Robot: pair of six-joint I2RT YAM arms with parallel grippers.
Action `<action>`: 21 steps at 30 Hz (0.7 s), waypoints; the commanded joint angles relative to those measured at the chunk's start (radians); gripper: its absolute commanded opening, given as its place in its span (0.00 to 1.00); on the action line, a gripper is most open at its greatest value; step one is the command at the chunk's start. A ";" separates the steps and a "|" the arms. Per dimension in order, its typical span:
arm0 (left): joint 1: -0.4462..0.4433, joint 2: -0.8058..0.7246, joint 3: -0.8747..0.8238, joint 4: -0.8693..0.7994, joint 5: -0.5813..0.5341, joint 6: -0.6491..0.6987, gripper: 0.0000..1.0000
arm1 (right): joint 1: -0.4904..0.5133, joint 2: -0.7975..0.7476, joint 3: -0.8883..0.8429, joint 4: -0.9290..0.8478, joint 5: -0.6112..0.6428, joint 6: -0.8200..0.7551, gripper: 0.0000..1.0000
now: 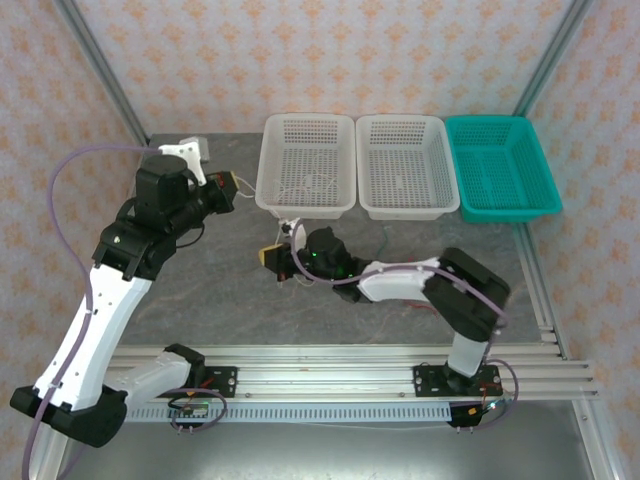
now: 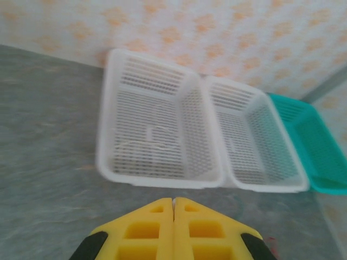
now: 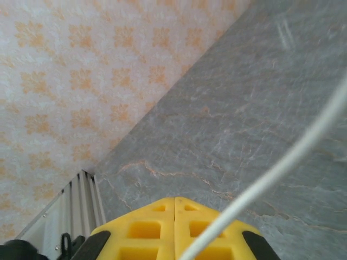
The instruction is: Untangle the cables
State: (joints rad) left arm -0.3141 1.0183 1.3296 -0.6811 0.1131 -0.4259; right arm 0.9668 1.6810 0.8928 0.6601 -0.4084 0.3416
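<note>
My left gripper (image 1: 230, 186) (image 2: 173, 200) hangs shut just left of the left white basket (image 1: 262, 160) (image 2: 105, 135). A pale sliver shows between its tips, and I cannot tell what it is. A pale grey-white cable (image 2: 145, 144) lies inside that basket. My right gripper (image 1: 268, 257) (image 3: 174, 199) is shut low over the table in front of the same basket. A white cable (image 3: 282, 162) (image 1: 290, 224) runs across the outside of its right finger, not between the jaws, and rises toward the basket. Faint teal (image 2: 239, 210) and red (image 2: 273, 240) bits lie on the table.
A second white basket (image 1: 404, 211) (image 2: 260, 187) and a teal basket (image 1: 505, 212) (image 2: 325, 187) stand in a row to the right, at the back of the grey table (image 1: 220, 280). Aluminium rails (image 1: 330, 365) run along the near edge. Thick purple arm cables loop beside both arms.
</note>
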 commanded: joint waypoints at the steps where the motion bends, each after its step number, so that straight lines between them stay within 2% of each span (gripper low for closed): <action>1: 0.000 -0.035 -0.118 -0.008 -0.150 0.023 0.00 | -0.024 -0.188 0.004 -0.079 0.067 -0.086 0.00; 7: 0.002 -0.027 -0.219 0.029 -0.066 -0.019 0.18 | -0.102 -0.294 0.181 -0.328 0.008 -0.113 0.00; 12: 0.001 -0.101 -0.195 0.043 -0.065 0.016 0.47 | -0.165 -0.247 0.385 -0.509 0.047 -0.168 0.00; 13: 0.002 -0.127 -0.195 0.053 -0.062 0.031 0.51 | -0.178 -0.228 0.432 -0.540 0.046 -0.179 0.00; 15: 0.002 -0.176 -0.196 0.077 -0.031 0.067 0.52 | -0.198 -0.193 0.501 -0.560 0.036 -0.209 0.00; 21: 0.001 -0.285 -0.223 0.135 0.168 0.158 0.58 | -0.263 -0.036 0.698 -0.573 0.040 -0.248 0.00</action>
State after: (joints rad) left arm -0.3141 0.7612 1.1084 -0.6018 0.1631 -0.3370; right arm 0.7334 1.5753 1.5124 0.1383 -0.3775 0.1352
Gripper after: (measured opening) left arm 0.576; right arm 0.057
